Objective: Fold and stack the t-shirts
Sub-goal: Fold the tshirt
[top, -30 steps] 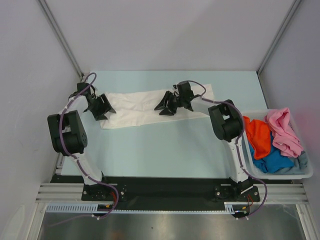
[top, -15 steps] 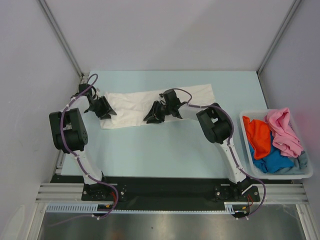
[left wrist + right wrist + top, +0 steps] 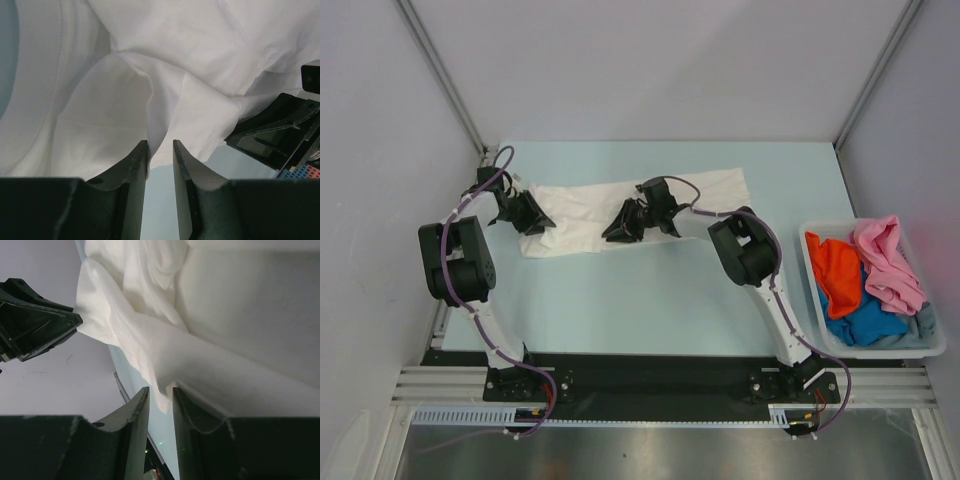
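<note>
The white t-shirt (image 3: 585, 205) lies spread flat across the far part of the table (image 3: 650, 300), long side running left to right, and I have both my arms reaching out to its near edge because that is the edge a fold has to start from. My left gripper (image 3: 160, 150) sits at the shirt's left end, its jaws drawn in to a narrow slot with a small ridge of white cloth caught between the tips. My right gripper (image 3: 160, 392) is about halfway along the same edge, nipped in just as tightly on a pleat of the hem. I judge the two holds are set apart like this so the edge can be carried as one straight line rather than sagging in the middle. The grips look shallow, only fingertip-deep, so thin cloth could slip out if I pull hard. The orange t-shirt (image 3: 835, 275), pink t-shirt (image 3: 890, 262), bright blue t-shirt (image 3: 870, 322) and grey-blue t-shirt (image 3: 923, 322) sit heaped in the bin (image 3: 885, 351) at my right, well apart from this one and not yet folded.
</note>
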Action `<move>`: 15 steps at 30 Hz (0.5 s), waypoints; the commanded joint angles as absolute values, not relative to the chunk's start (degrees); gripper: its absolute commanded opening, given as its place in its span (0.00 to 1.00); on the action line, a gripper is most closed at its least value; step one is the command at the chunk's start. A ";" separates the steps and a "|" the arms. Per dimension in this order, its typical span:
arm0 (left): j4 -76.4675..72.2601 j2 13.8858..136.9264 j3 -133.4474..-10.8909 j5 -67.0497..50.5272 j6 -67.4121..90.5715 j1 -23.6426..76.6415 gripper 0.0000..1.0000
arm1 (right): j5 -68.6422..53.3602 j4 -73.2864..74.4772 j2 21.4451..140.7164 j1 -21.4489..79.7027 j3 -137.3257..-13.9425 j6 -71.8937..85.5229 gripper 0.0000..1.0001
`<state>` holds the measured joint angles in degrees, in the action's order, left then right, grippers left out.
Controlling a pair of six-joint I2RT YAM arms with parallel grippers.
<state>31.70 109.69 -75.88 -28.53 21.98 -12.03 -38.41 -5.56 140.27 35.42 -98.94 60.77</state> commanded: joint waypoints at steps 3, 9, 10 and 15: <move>30.06 107.05 -76.90 -31.11 23.12 -12.13 0.32 | -38.58 -7.91 142.64 35.60 -103.53 63.19 0.29; 30.06 107.05 -77.87 -31.64 23.38 -12.13 0.31 | -38.50 -7.82 143.61 35.42 -106.96 64.07 0.18; 30.06 107.05 -78.05 -31.55 23.38 -12.13 0.31 | -38.15 -7.56 143.61 35.33 -107.22 63.81 0.16; 29.53 108.36 -79.97 -31.90 24.08 -12.22 0.29 | -37.71 -6.07 144.92 33.84 -110.55 62.76 0.13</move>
